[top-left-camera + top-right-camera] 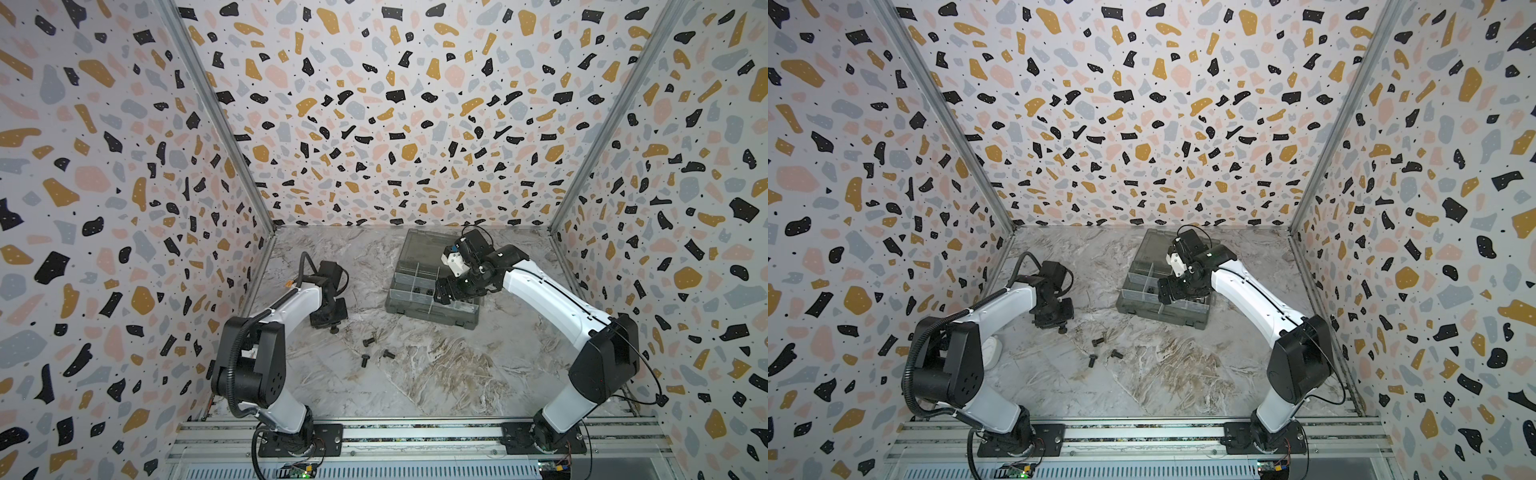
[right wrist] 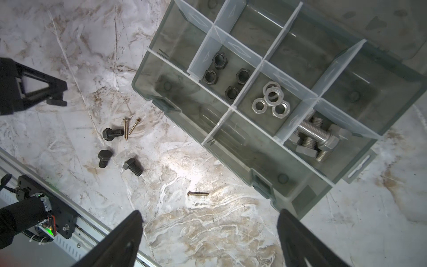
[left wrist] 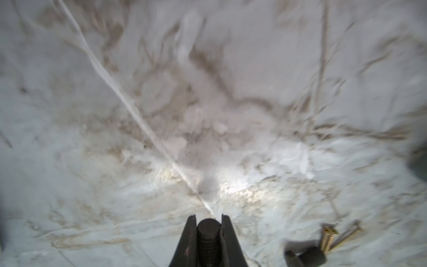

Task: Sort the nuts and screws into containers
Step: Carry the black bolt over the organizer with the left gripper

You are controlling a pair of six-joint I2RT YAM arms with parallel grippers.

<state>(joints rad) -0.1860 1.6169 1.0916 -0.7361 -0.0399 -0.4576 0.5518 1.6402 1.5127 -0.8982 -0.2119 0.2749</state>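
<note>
In a top view, my left gripper (image 1: pixel 330 322) sits low over the table (image 1: pixel 415 374), with the organiser box (image 1: pixel 415 311) well apart to its right. Left wrist: I see the fingers (image 3: pixel 187 242) clamped on a black screw (image 3: pixel 208 233), head at the tips, shank running back between them. Right wrist: my right gripper (image 2: pixel 208 211) is spread wide and empty, hovering by the box.
</note>
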